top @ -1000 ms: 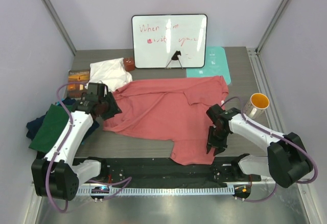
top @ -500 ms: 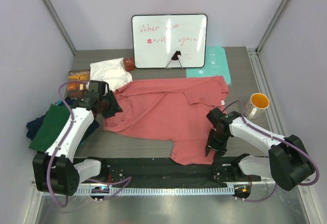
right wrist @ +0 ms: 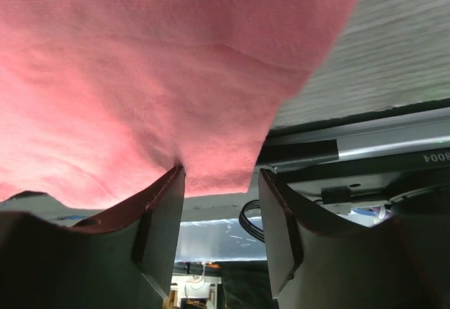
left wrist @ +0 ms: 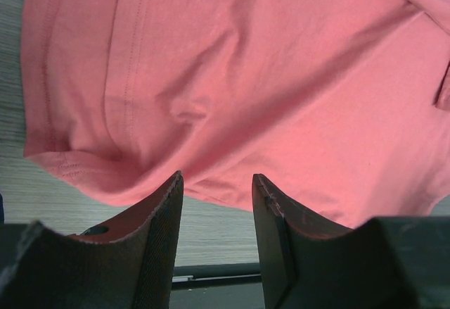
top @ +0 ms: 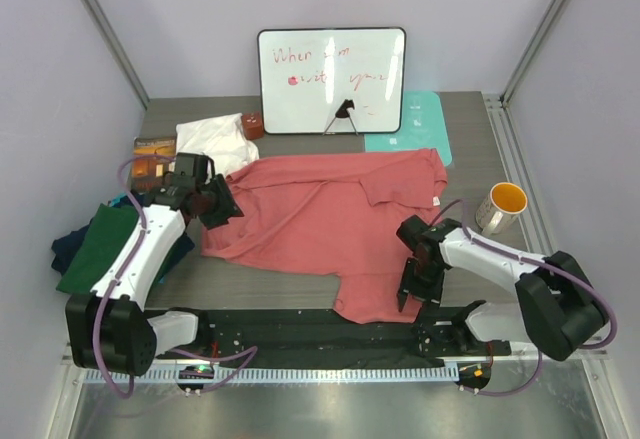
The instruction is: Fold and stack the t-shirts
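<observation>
A large salmon-pink t-shirt [top: 320,214] lies spread across the middle of the table, one flap reaching the near edge. In the left wrist view its hem [left wrist: 232,77] lies just beyond my left gripper [left wrist: 216,182], which is open with bare table between the fingers. My left gripper [top: 216,207] hovers at the shirt's left edge. My right gripper [top: 408,289] is at the near flap's right corner. It is open; the pink corner [right wrist: 232,161] hangs at the fingertips and touches the left finger [right wrist: 165,203]. A dark green t-shirt [top: 100,249] lies on a navy one [top: 62,249] at the left.
A whiteboard [top: 332,79] stands at the back with a pale-teal mat [top: 415,124] beside it. A white cloth [top: 213,142], a small brown object [top: 253,125] and a patterned box [top: 153,152] sit back left. A mug with an orange inside [top: 500,206] stands at the right.
My right gripper's jaws have spread wider and it has shifted slightly toward the near edge. My left gripper has edged a little farther back along the shirt's left side.
</observation>
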You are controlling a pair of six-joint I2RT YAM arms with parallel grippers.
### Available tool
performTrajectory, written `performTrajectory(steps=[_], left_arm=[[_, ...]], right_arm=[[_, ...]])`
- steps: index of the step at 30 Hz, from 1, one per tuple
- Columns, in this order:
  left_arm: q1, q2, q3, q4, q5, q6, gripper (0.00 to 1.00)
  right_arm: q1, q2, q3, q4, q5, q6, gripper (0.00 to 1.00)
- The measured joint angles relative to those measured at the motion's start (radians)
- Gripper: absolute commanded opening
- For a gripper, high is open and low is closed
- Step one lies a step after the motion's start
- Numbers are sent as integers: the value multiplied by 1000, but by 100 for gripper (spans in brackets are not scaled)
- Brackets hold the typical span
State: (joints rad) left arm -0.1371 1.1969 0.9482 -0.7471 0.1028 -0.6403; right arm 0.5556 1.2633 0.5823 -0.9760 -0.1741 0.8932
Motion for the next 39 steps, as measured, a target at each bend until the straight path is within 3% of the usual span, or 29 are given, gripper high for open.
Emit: performTrajectory(steps=[8, 10, 14, 24, 27, 29, 39], left_arm=[[0, 33, 23, -4, 14, 24, 45], [0, 37, 34, -4, 15, 28, 45], [0, 40, 39, -5, 23, 42, 45], [0, 45, 39, -11, 33, 47, 45], [0, 45, 37, -12, 28, 47, 47], [0, 44, 30, -13, 16, 45, 52], [10, 60, -69, -37, -69, 31, 55]], right_arm=[[26, 110, -13, 60, -2, 19, 33], [32, 103, -14, 65, 1, 29, 26], [34, 50, -31, 71, 15, 60, 1], [38, -47, -28, 55, 49, 104, 1], [38, -43, 35, 32, 61, 96, 1], [38, -29, 93, 19, 71, 80, 1], [38, 60, 322, -25, 86, -13, 1]])
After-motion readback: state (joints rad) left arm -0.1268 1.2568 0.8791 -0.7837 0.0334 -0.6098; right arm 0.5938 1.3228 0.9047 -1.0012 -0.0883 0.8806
